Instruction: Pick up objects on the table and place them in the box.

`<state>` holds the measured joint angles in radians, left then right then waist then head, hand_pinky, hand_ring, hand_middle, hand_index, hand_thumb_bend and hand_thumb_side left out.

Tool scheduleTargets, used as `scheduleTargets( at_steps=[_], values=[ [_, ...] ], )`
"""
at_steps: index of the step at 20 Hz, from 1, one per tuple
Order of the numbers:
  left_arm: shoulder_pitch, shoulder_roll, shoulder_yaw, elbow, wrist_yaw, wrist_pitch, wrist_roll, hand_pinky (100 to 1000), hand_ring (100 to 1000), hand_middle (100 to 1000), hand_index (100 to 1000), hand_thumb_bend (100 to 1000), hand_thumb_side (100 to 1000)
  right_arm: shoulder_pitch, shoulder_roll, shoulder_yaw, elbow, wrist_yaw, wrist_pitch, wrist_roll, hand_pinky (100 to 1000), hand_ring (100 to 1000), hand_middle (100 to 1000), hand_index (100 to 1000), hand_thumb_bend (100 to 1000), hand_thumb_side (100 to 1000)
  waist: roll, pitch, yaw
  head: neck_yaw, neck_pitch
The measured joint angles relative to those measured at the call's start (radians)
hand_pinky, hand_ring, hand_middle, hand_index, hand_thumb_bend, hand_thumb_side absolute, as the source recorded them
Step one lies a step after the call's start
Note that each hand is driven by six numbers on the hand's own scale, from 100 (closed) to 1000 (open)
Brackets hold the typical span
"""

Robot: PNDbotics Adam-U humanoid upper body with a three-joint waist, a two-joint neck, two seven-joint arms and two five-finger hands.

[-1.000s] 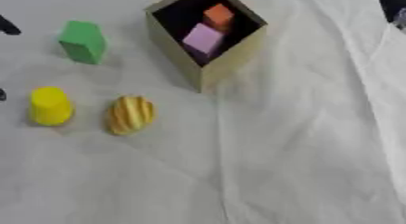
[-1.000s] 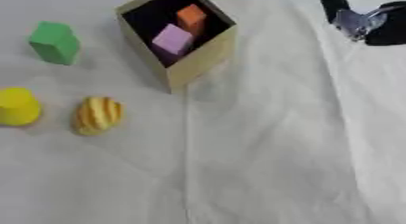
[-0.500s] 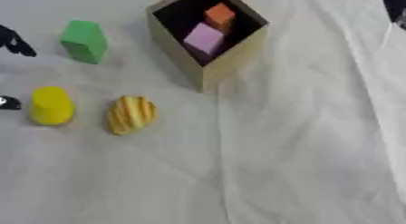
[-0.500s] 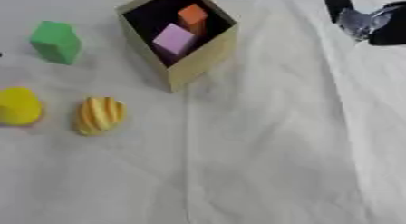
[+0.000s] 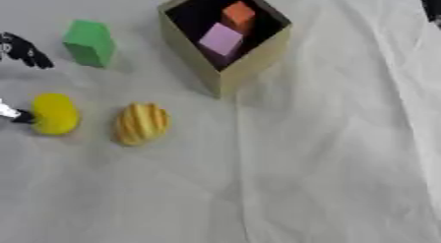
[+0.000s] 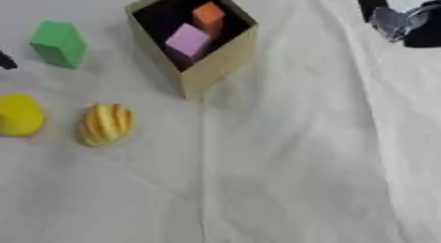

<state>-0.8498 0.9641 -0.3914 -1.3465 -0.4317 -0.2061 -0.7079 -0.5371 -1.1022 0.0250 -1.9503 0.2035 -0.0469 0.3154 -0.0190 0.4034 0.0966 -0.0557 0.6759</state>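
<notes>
The left hand (image 5: 19,55) is reaching in from the left edge toward the yellow cup (image 5: 55,113), with dark fingers above it near the green block (image 5: 89,43) and a pale tip touching or just beside the cup's left side. Only parts of the hand are showing, so I cannot tell how wide its fingers are standing. To do this step well, the hand is probably needing to settle round the cup's sides evenly, so that it lifts upright instead of tipping toward the striped yellow bread roll (image 5: 142,123) lying just beside it on the right.

The white cloth (image 5: 327,163) is covering the whole table and is lying in long creases; none is crossing the cup. The box (image 5: 250,60) is standing well apart from the cup, up and to the right, open at the top, already holding a purple block (image 5: 221,39) and an orange block (image 5: 238,14). Room is looking tight inside, so a drop over the nearer corner seems the better choice. The green block is sitting between the hand's upper fingers and the box, and may be in the way of a straight carry.

The right hand (image 6: 398,21) is resting at the upper right, idle; its fingers are too unclear to judge.
</notes>
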Motion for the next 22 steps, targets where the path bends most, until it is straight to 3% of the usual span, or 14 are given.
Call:
scheduleTargets(
  at_steps=[10,15,18,22],
  values=[
    [-0.025,-0.041,-0.027,0.043,-0.022,-0.019,-0.059,858,817,763,855,576,329,-0.005,0.016,-0.007,0.013,-0.004,0.005,-0.018,905,848,726,891,100,582,0.006,0.006,-0.008,0.002,0.0],
    [-0.03,-0.059,-0.047,0.047,-0.017,-0.022,-0.105,808,744,682,789,409,332,-0.009,0.026,-0.008,0.015,-0.004,0.004,-0.022,905,846,722,891,100,585,0.011,0.011,-0.008,0.002,0.0],
    [-0.03,-0.068,-0.056,0.051,-0.017,-0.025,-0.115,774,702,622,738,255,310,-0.009,0.032,-0.012,0.015,-0.006,0.004,-0.025,904,846,720,891,100,589,0.011,0.011,-0.009,0.002,0.0],
    [-0.029,-0.068,-0.061,0.04,-0.019,-0.026,-0.104,733,650,561,644,162,259,-0.009,0.034,-0.013,0.015,-0.009,0.004,-0.026,904,845,719,891,100,589,0.014,0.011,-0.009,0.002,0.0]
  ],
)
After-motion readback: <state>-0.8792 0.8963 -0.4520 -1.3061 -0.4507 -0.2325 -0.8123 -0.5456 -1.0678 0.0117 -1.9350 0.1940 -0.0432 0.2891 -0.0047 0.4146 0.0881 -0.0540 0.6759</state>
